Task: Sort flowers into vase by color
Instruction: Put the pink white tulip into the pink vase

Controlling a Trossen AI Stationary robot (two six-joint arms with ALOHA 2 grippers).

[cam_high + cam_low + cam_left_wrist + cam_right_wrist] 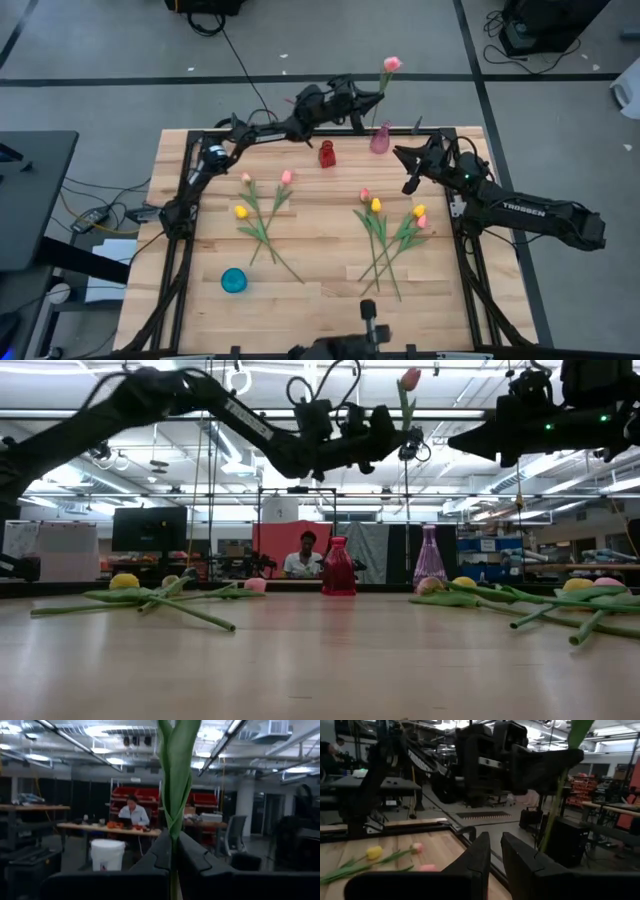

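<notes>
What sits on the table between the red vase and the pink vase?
Nothing: between the red vase and the pink vase only bare table shows, in both high and low views.

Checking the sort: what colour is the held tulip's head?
Pink tulip, in the left hand; clearest in the high view.

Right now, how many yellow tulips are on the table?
3. One yellow tulip in the left bunch; two in the right bunch: middle one, outer one. Crossed stems might hide another.

Red vase (327, 154), pink vase (380, 139)
</notes>
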